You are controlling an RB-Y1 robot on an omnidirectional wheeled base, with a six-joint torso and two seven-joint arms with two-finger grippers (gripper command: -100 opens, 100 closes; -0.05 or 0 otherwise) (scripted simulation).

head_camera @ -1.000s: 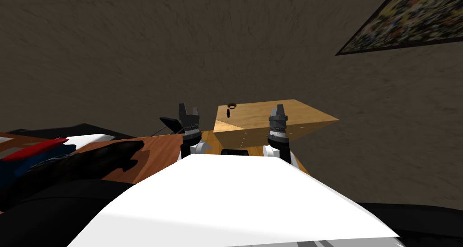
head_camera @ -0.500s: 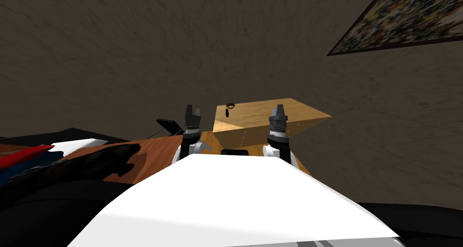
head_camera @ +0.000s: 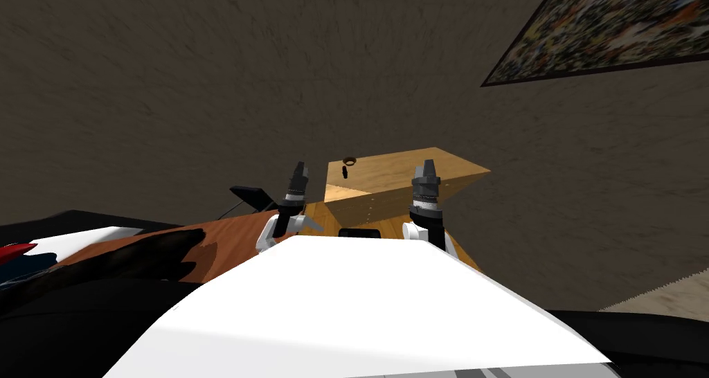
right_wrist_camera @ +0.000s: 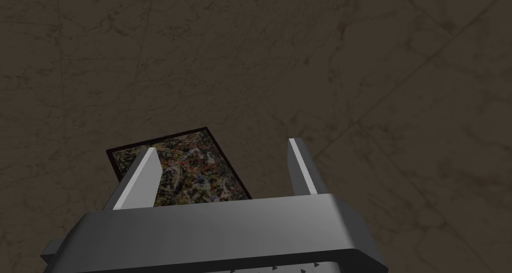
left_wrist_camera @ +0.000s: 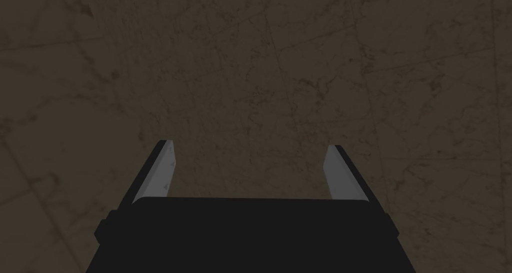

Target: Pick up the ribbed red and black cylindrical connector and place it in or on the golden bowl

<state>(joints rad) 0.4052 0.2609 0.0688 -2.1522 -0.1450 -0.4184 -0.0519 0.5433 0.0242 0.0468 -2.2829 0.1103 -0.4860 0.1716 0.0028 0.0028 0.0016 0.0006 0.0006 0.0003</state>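
A tiny dark connector point(head_camera: 344, 171), apparently standing on end, sits on the wooden surface point(head_camera: 408, 169) ahead of you, just in front of the golden bowl point(head_camera: 350, 161). It lies forward between both arms, nearer the left gripper point(head_camera: 299, 166). The fingers of that one and of the right gripper point(head_camera: 425, 165) are spread wide, holding nothing.

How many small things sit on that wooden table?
2: a bowl at the table's far corner, and a dark connector beside it, nearer the robot. Others may be hidden.
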